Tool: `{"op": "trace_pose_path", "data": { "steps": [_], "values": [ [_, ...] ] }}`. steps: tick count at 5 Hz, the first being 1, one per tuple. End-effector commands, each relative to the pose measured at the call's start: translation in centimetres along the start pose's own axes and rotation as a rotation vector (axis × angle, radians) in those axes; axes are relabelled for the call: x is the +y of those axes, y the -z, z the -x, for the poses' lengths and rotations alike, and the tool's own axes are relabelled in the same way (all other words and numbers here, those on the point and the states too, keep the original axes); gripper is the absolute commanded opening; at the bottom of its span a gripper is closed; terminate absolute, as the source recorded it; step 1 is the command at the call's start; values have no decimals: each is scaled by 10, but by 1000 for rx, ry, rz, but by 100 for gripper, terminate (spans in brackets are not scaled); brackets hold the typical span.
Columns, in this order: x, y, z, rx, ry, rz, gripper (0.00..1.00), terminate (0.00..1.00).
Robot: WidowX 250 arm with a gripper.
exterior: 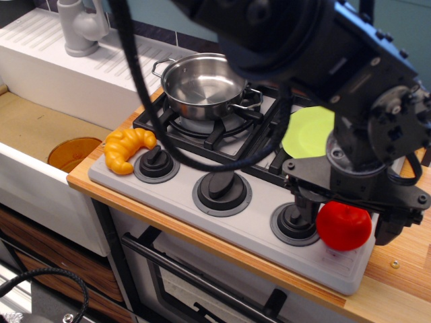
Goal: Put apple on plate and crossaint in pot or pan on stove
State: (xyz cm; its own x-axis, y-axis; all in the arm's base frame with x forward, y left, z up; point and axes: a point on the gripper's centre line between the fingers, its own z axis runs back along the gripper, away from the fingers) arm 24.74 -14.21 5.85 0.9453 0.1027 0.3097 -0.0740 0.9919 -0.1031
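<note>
At the stove's (222, 229) front right corner, beside the rightmost knob (294, 222), sits the apple (344, 226), directly under the end effector (347, 208). Fingers spread, straddling the apple, one on each side; contact not discernible. Lime-green plate (306, 131) lies just behind, partly hidden by the arm; the visible part is bare. Steel pot (202, 84) on rear left burner, empty. Croissant (126, 148) at front left corner, long axis running roughly left-right, well apart from the end effector.

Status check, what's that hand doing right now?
Hand low over apple, fingers straddling it, grip unclear. Croissant untouched. Plate partly behind arm.
</note>
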Motion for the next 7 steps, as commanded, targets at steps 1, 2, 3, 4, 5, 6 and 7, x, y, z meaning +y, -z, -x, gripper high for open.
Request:
{"op": "trace_pose_path", "data": {
  "steps": [1,2,3,4,5,6,7],
  "values": [
    [-7,7,-2,-68,-12,7,100,0],
    [-8,10,-1,-74,-16,8,100,0],
    [-11,15,0,-78,-23,11,100,0],
    [-13,19,1,-88,-26,16,100,0],
    [-15,23,2,-99,-32,17,100,0],
    [-16,25,1,-86,-36,5,0,0],
    [-16,23,1,-79,-38,11,0,0]
  ]
}}
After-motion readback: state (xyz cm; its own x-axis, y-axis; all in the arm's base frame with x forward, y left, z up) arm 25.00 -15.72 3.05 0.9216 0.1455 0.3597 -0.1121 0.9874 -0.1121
